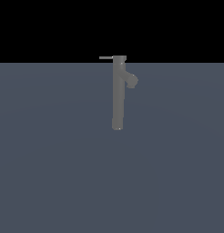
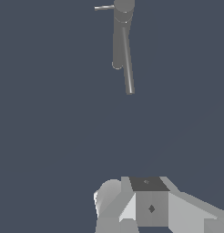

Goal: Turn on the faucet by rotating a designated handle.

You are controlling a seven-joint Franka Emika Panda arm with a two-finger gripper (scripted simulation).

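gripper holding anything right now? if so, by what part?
Nothing visibly held. The faucet and its handle stand untouched; no gripper near them. Fingertips aren't visible in the wrist view, so open or shut can't be told.

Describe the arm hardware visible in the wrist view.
Only the gripper body shows: blocky, faceted, light-grey panels with a darker top face, a small dark diamond mark on the front and a rounded pale-grey cylinder beside it. No cables or fingers visible. The exterior view shows no arm.

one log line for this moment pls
faucet upright | handle untouched, sticking out to exterior view's left | pincer not in view | contact none
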